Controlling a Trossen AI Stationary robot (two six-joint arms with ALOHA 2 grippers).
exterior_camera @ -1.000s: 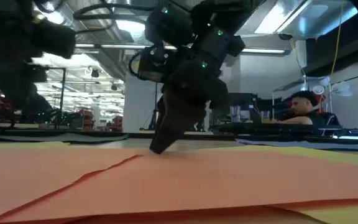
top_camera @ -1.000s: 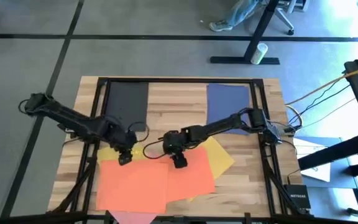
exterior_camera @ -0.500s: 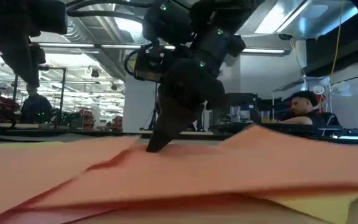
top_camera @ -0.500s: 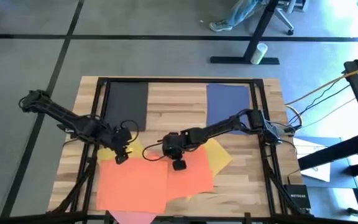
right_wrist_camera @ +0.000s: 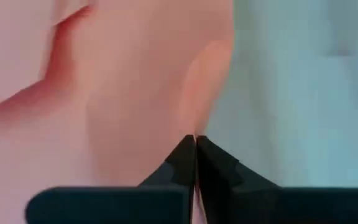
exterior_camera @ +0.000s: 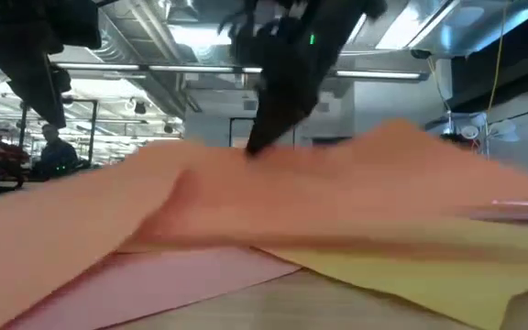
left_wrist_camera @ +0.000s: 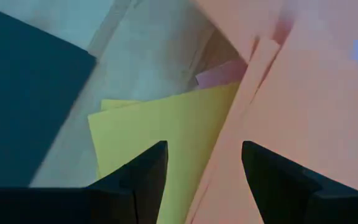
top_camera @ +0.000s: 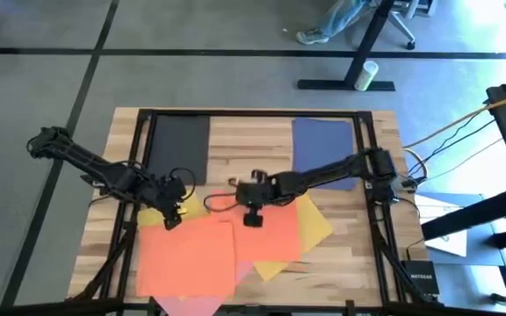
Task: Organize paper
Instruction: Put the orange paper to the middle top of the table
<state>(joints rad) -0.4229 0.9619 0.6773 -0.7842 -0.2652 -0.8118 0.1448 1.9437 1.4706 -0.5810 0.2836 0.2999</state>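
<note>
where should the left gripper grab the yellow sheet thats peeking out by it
Probably at the bare corner of the yellow sheet that sticks out from under the orange sheet. It lies flat, so come in low from the uncovered table side. The left gripper is open just above it. The right gripper is shut on the orange sheet.

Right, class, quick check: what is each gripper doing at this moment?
Left gripper: open, holding nothing, above the yellow sheet.
Right gripper: shut on the orange-red sheet, lifting its edge.
</note>
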